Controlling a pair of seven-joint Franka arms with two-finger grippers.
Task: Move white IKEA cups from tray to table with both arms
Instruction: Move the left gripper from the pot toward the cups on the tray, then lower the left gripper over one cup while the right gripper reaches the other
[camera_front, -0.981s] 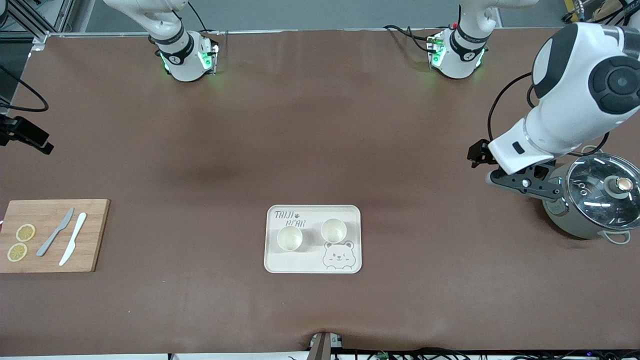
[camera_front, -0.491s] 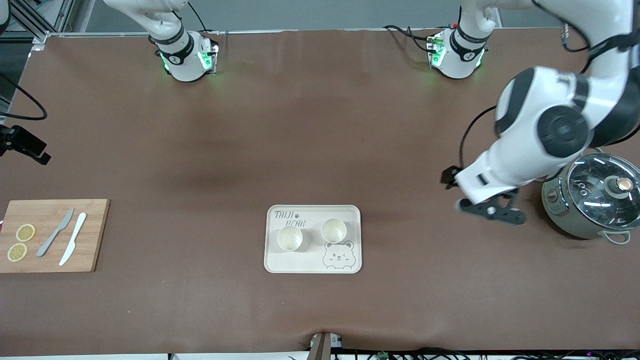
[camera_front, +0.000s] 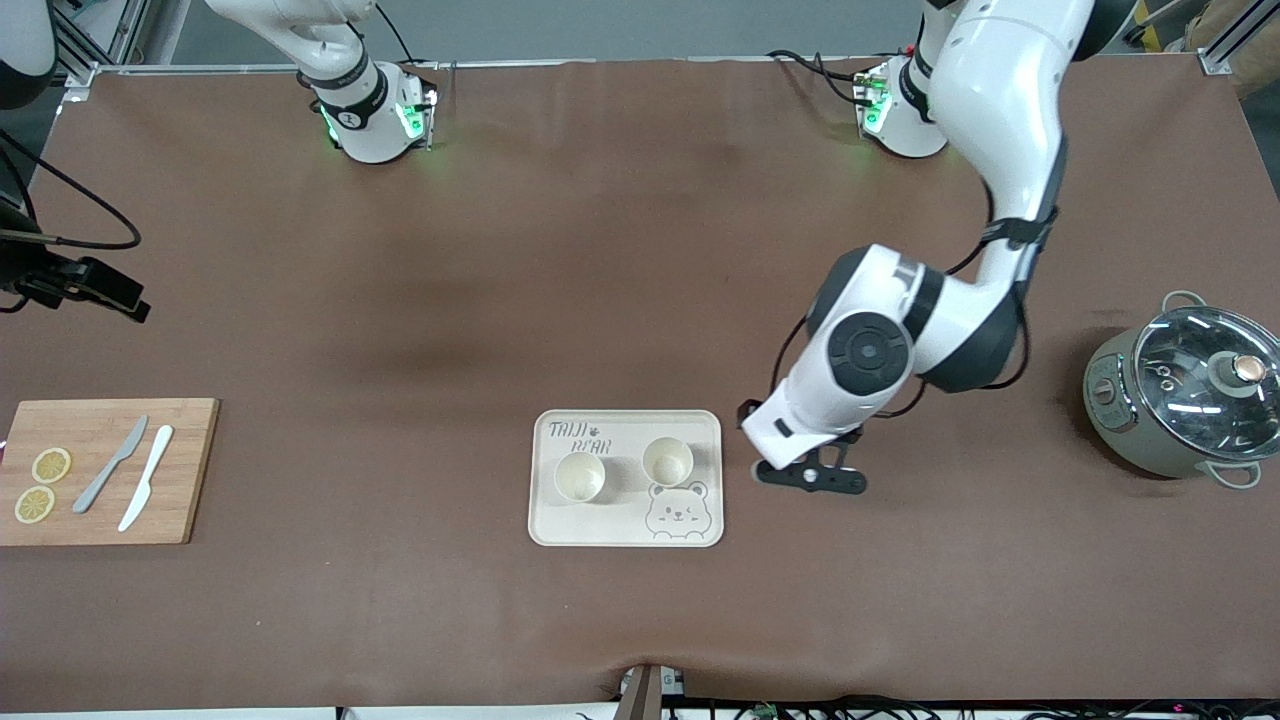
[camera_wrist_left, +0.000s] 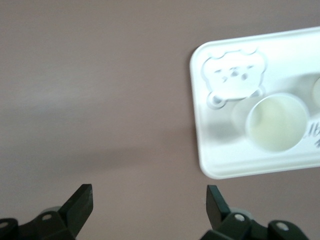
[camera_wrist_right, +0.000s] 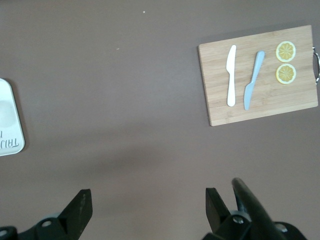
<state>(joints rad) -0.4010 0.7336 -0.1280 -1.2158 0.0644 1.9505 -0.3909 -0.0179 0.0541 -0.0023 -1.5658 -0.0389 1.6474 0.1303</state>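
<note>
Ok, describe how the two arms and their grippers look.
Both are glossy white jointed arms with black joint bands, green-lit bases and black cables. The left arm has round black joint caps. The left gripper and right gripper are black, with two wedge-shaped fingers each.

We see a dull brown table (camera_front: 640, 280). On it sits a cream-white tray (camera_front: 625, 535) with a grey bear face and grey lettering, and two plain cream-white cups (camera_front: 580, 476) (camera_front: 667, 461). The cutting board (camera_front: 180, 470) is pale wood with a fine grain; it carries two yellow lemon slices (camera_front: 51, 465) (camera_front: 34, 504), a grey knife (camera_front: 110, 465) and a white knife (camera_front: 146, 491). The pot (camera_front: 1120, 410) is grey-green under a clear glass lid with a coppery knob. Both arms (camera_front: 1000, 130) (camera_front: 320, 40) are white with black bands, and their bases glow green.
</note>
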